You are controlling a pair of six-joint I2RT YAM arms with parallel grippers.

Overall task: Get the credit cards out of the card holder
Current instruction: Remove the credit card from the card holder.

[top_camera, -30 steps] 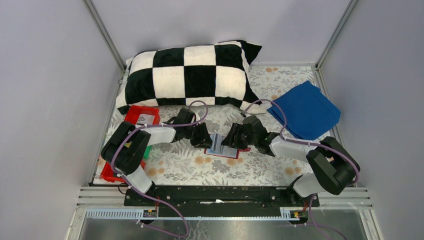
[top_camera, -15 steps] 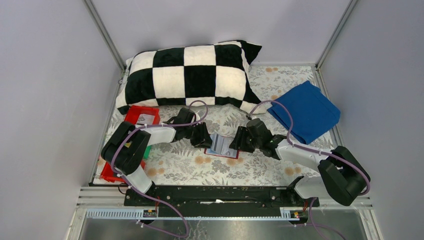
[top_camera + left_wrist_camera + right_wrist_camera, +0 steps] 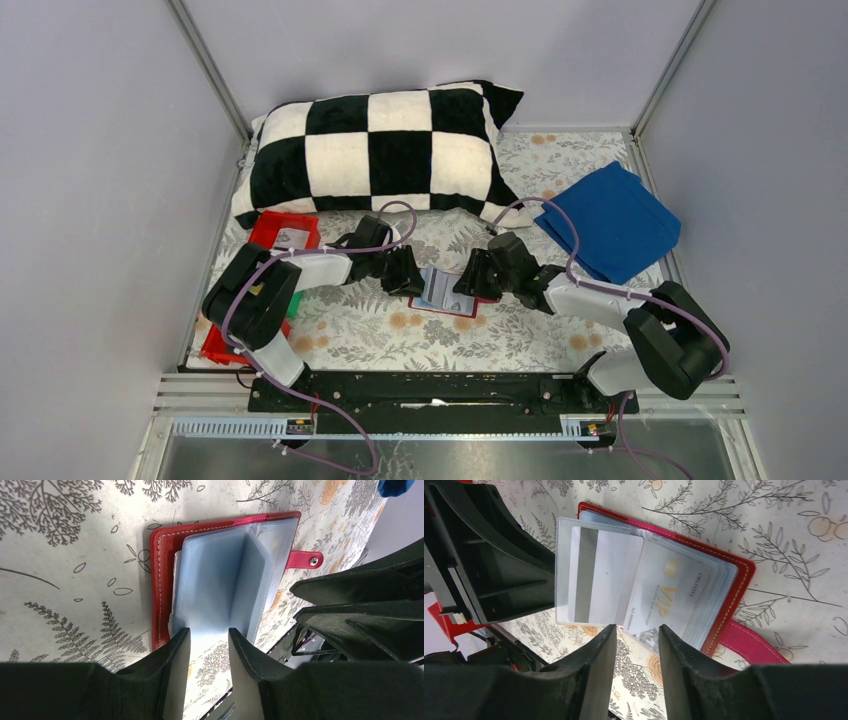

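The red card holder (image 3: 447,296) lies open on the floral cloth between my two grippers, its strap tab (image 3: 305,559) pointing right. Its pale blue-grey sleeves (image 3: 215,580) are fanned, one page standing up. My left gripper (image 3: 209,632) is open, its tips at the sleeves' near edge. In the right wrist view a white credit card with gold VIP lettering (image 3: 669,595) lies inside its sleeve, and a pale credit card with a grey stripe (image 3: 604,580) sits in the sleeve beside it. My right gripper (image 3: 636,628) is open, the VIP card's lower edge just at its tips.
A black-and-white checkered pillow (image 3: 390,150) lies across the back. A folded blue cloth (image 3: 610,220) sits at the back right. A red tray (image 3: 285,232) stands behind the left arm, another red tray (image 3: 215,345) at the front left, with something green (image 3: 293,305) between them.
My right gripper drew back to the right, then came in again to the holder's right side, and its jaws narrowed a little. The left gripper has stayed put.
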